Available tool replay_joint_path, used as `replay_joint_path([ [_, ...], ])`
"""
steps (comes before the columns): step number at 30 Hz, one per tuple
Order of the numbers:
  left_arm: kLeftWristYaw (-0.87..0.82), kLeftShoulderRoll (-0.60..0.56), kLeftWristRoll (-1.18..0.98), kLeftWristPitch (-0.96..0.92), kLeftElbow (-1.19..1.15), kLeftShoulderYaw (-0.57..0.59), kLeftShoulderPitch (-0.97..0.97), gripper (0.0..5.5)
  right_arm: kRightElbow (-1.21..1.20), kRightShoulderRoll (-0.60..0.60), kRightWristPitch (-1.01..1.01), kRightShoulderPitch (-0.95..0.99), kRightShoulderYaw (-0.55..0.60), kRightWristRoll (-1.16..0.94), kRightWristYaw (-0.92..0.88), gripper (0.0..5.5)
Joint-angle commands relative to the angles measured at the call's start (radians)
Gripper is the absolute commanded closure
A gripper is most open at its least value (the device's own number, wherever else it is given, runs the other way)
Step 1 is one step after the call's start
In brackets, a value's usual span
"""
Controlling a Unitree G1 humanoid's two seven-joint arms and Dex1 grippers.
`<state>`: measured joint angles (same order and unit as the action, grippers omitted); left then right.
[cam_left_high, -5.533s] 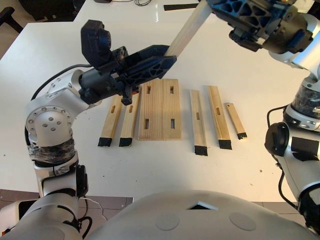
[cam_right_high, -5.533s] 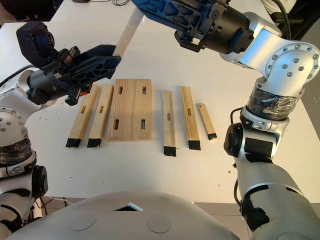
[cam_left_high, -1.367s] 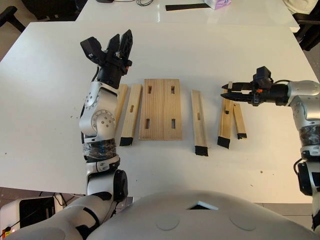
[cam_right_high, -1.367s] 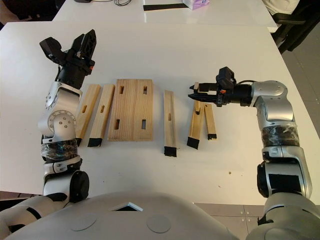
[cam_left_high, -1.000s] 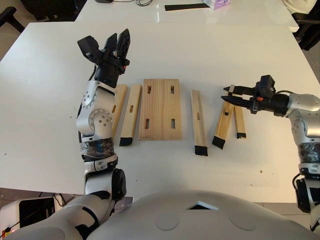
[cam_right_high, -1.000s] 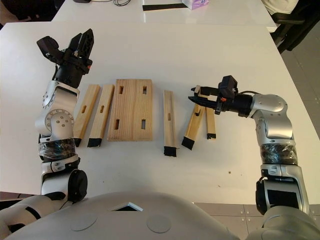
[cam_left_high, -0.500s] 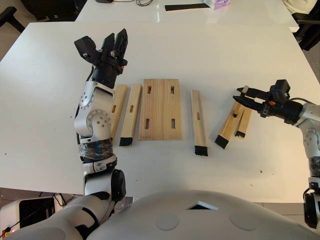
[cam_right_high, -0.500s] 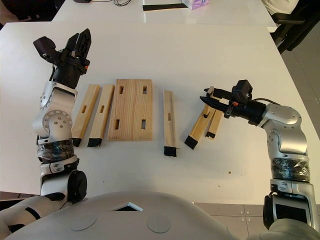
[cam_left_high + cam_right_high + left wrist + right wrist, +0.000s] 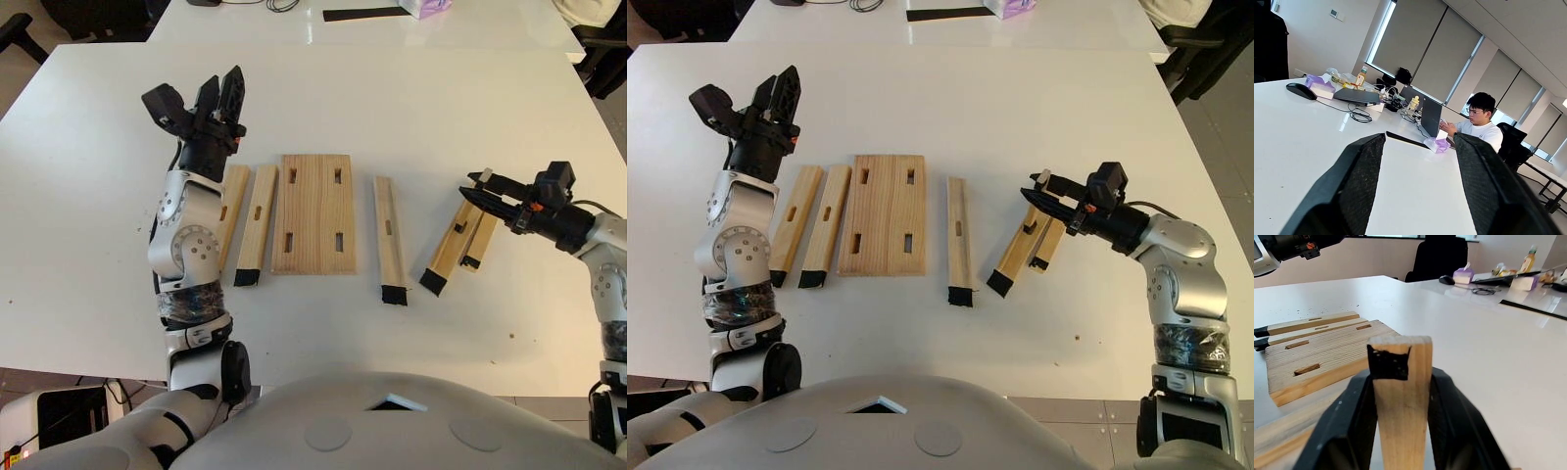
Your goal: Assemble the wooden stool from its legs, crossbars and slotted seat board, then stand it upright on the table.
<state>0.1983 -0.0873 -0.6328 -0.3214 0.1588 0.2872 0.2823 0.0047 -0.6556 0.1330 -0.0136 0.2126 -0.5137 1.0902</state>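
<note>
The right gripper (image 9: 1030, 186) is clamping a crossbar (image 9: 1401, 401) (the left gripper (image 9: 223, 84) is gaping, empty), so assembly is barely beginning, probably needing its end aligned with a leg (image 9: 1018, 251) slot.

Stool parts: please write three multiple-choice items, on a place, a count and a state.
1. Where does the seat board lie? A) between legs B) at the table's far edge C) in a gripper
2. How many slots has it? A) two B) four C) six
3. The right gripper is: A) open B) shut on a crossbar C) shut on the seat board
Answers: 1 A: two legs left of it, a third leg right; 2 B: two rows of two; 3 B: it clamps a crossbar.
</note>
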Motion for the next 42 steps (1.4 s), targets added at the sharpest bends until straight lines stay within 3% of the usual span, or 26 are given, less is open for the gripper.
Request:
replay_joint_path([
  [1,0.001,-0.018,-0.005,-0.014,0.0,0.006,-0.006,2.91,-0.028,0.027,-0.013,-0.086,0.025,0.001,-0.03,4.2],
  [23,0.003,-0.016,0.002,-0.005,-0.02,0.0,-0.013,2.91,0.115,0.002,-0.06,-0.065,0.029,0.0,-0.008,4.2],
  [32,0.013,-0.031,-0.008,-0.016,-0.04,0.0,0.018,2.91,-0.039,0.086,0.009,0.091,-0.017,-0.076,-0.094,4.2],
  [42,0.066,-0.055,0.004,-0.036,-0.126,-0.022,0.089,2.91,0.298,0.236,-0.235,0.124,-0.099,0.132,-0.181,4.2],
])
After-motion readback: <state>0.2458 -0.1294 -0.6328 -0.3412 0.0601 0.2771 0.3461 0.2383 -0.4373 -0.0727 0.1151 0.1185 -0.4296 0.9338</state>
